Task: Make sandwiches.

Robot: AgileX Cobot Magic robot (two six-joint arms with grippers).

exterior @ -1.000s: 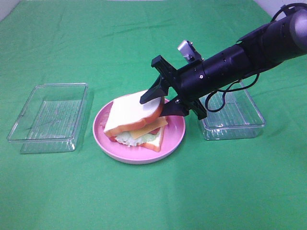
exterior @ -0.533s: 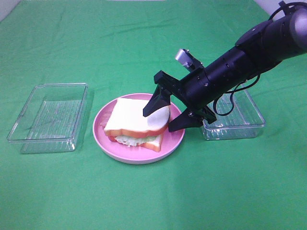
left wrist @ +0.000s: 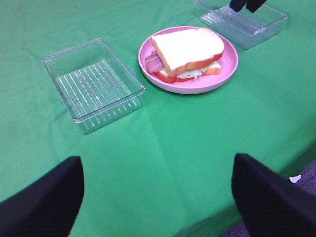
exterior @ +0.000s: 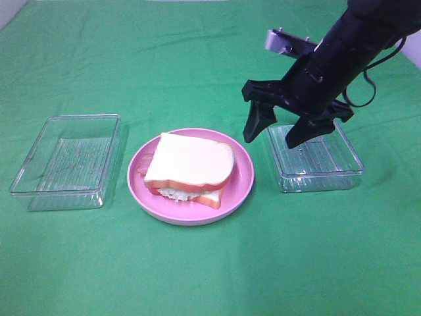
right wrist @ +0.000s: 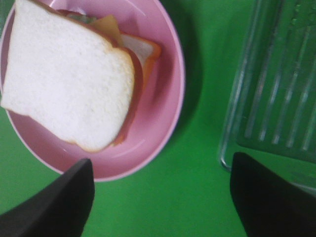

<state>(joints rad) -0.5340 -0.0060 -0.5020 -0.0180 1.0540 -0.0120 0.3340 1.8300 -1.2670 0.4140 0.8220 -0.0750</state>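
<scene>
A sandwich (exterior: 189, 166) lies on the round pink plate (exterior: 240, 187): a white bread slice with orange-brown crust on top, pale lettuce, red meat and cheese under it, another slice below. It also shows in the left wrist view (left wrist: 188, 53) and the right wrist view (right wrist: 74, 74). My right gripper (exterior: 273, 135) is open and empty, raised above the gap between the plate and the right clear tray (exterior: 316, 161). My left gripper (left wrist: 158, 195) is open and empty, far from the plate, near the table's front edge.
A clear plastic tray (exterior: 66, 161) stands left of the plate and is empty. The right clear tray (right wrist: 276, 98) is empty too. Green cloth covers the table (exterior: 210, 263).
My right gripper let go of the top bread slice, which now lies flat on the stack. The gripper rose and drew back to the right, toward the right tray.
</scene>
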